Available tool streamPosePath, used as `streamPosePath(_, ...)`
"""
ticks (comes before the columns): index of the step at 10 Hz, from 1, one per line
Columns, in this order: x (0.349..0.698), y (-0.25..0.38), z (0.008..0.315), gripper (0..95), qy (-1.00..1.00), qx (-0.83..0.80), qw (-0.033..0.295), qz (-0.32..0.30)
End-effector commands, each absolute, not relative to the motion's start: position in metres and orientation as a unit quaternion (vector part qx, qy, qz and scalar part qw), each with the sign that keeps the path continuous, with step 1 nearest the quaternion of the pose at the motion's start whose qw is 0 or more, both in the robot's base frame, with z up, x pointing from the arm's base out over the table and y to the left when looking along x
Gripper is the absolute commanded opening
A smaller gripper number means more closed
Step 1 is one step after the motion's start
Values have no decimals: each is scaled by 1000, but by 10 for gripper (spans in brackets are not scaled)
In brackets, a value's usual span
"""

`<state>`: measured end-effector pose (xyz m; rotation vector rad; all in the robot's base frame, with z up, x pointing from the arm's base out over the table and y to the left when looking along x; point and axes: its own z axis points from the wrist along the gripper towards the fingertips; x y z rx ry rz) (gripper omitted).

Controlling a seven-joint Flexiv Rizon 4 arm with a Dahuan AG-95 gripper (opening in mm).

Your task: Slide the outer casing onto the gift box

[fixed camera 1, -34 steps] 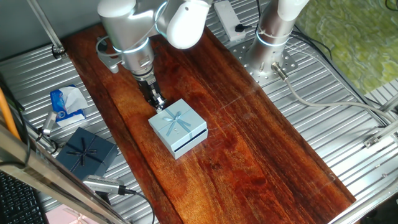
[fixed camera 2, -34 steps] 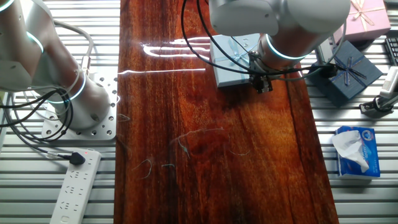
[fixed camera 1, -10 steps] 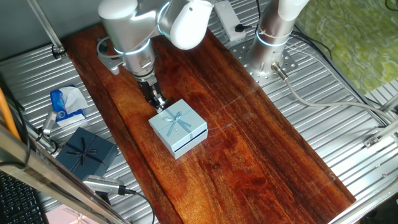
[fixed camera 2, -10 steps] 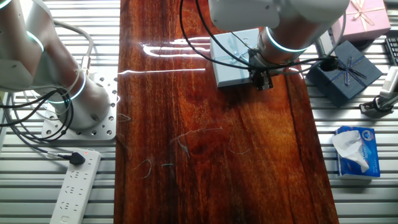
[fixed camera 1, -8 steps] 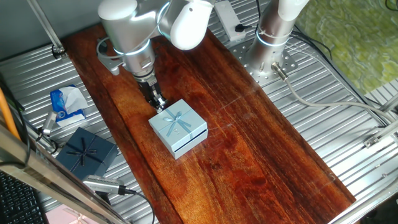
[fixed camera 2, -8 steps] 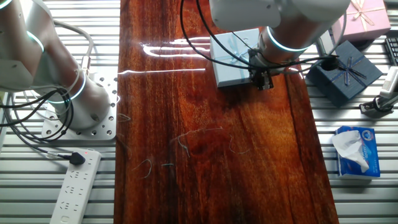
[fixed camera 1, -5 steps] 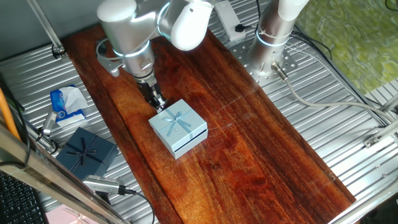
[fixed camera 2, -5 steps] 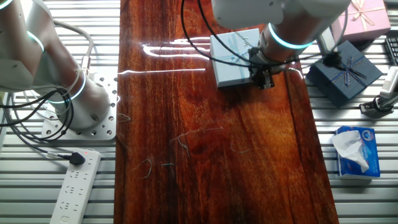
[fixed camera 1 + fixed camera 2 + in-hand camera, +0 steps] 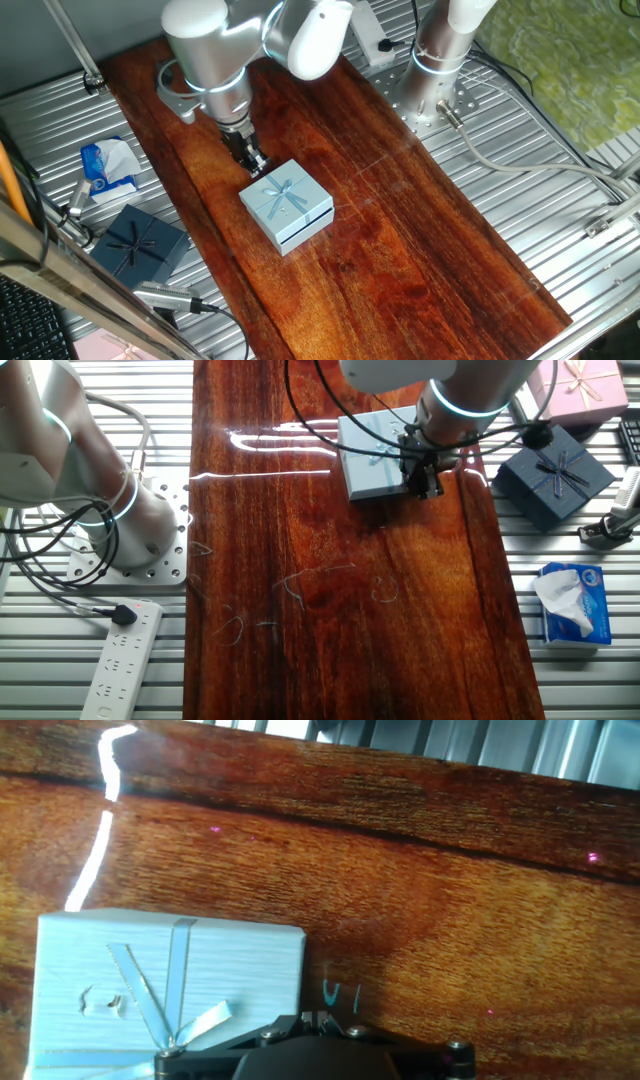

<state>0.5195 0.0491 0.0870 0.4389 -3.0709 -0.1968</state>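
Note:
The outer casing, a light blue square sleeve with a pale ribbon bow, lies flat on the wooden board. The gift box sits inside it; only its pale edge under a dark slit shows on the near side. My gripper is shut with nothing between its fingers, tips well above the board by the casing's far-left side. In the other fixed view the gripper stands at the right edge of the casing. In the hand view the casing fills the lower left, beside the shut gripper.
A dark navy bow-topped box and a tissue pack lie on the metal table left of the board. A pink box sits beyond the navy one. A second arm's base and a power strip are off the board.
The arm's upper part has swung a little, and the gripper has risen slightly. The casing has stayed in place. The fingers remain shut.

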Motion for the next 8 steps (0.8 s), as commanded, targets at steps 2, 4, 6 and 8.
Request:
streamPosePath(2, 519, 41, 88, 0, -987, 148, 15, -65)
streamPosePath(4, 518, 36, 88, 0, -987, 146, 18, -66)
streamPosePath(6, 518, 36, 88, 0, -987, 142, 17, -68)
streamPosePath(8, 518, 36, 88, 0, -988, 140, 17, -69)
